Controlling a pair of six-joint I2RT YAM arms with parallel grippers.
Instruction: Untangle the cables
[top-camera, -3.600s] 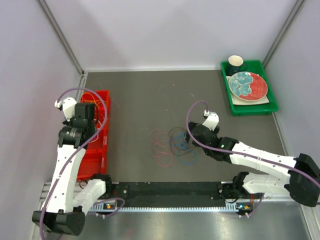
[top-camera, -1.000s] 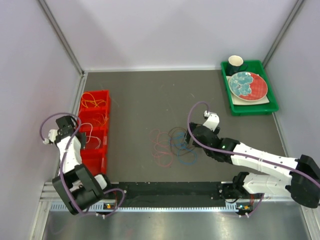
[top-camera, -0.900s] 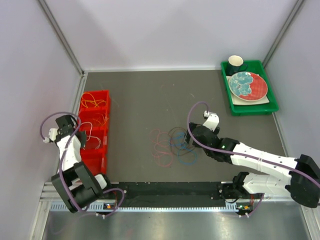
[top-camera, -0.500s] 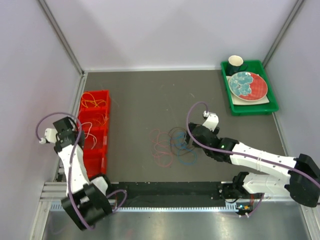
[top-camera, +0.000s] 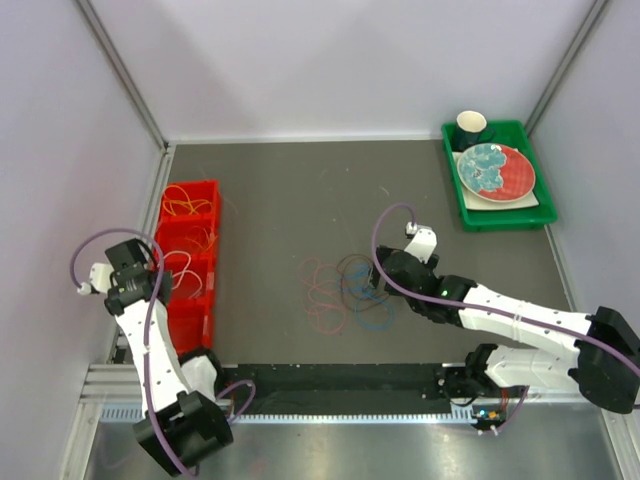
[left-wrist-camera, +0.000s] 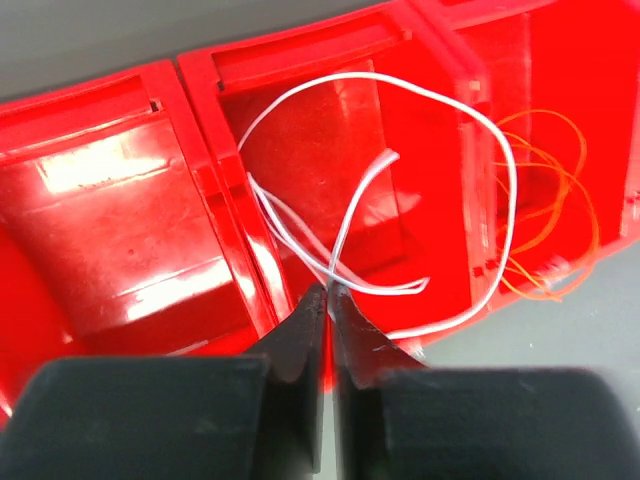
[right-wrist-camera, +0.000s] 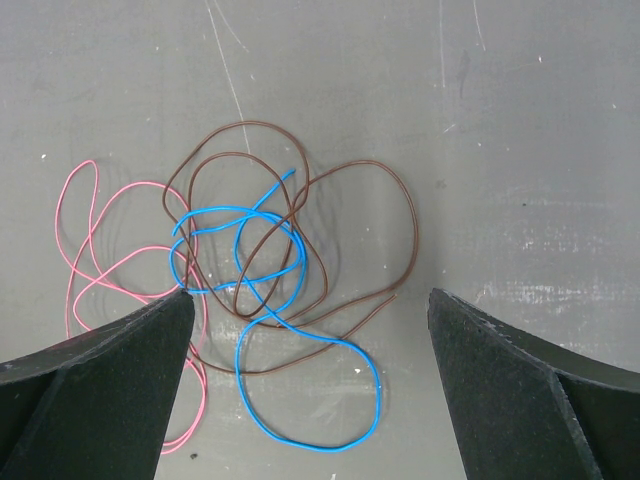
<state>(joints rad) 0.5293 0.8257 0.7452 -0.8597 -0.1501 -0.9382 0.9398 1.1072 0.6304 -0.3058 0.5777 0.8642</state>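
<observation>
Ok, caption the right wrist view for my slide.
Open right gripper above the tangled brown cable and blue cable, pink cable beside them.

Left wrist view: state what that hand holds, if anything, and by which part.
The left hand appears to pinch the white cable between its nearly closed fingertips, at a point where its strands converge. The rest of the cable loops loosely in a compartment of the red bin.

Left arm (top-camera: 143, 335) stands folded at the frame's left edge, its pincer (left-wrist-camera: 327, 290) aimed downward, fingers all but together and nipping a white cable (left-wrist-camera: 385, 162). Right arm (top-camera: 510, 318) reaches from lower right toward centre, its pincer (right-wrist-camera: 310, 295) spread wide, facing down.
</observation>
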